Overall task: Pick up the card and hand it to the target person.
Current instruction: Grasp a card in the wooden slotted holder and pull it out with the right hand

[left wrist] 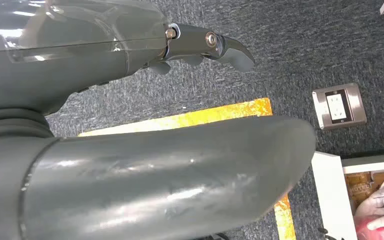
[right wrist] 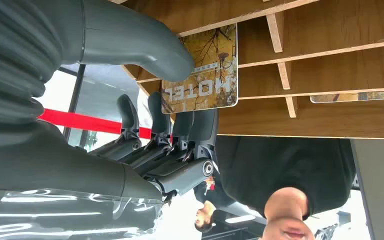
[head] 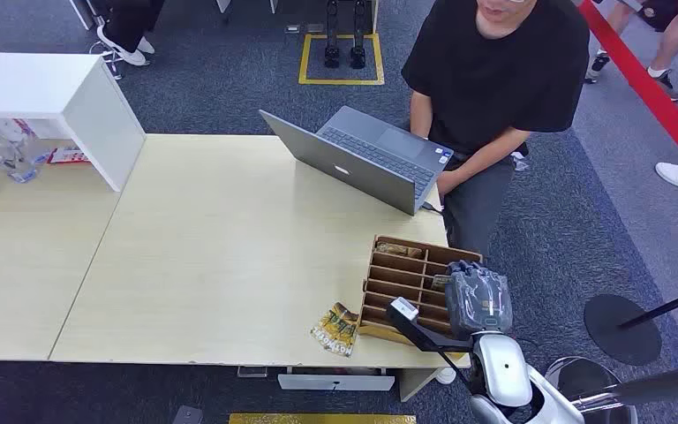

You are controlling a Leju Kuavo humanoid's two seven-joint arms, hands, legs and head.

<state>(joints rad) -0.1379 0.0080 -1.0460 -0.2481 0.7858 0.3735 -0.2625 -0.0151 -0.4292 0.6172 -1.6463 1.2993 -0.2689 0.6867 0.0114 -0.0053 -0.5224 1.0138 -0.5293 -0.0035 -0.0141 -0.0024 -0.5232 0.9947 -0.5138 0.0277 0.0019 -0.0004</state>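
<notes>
Card (right wrist: 202, 70) stood in the rack (head: 410, 278) at your table's (head: 229, 256) near right edge, between the right hand's (head: 478, 296) thumb and fingers (right wrist: 172, 125), which bracketed it; you couldn't tell if they gripped. Beyond sat the person (head: 494, 79).

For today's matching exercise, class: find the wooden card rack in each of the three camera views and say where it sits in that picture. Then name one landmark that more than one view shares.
Head view: wooden card rack at the table's near right corner, under the right hand.
Left wrist view: not in it.
Right wrist view: the rack spans the upper right, a HOTEL card in a slot.
Shared landmark: the person in the black shirt.
</notes>
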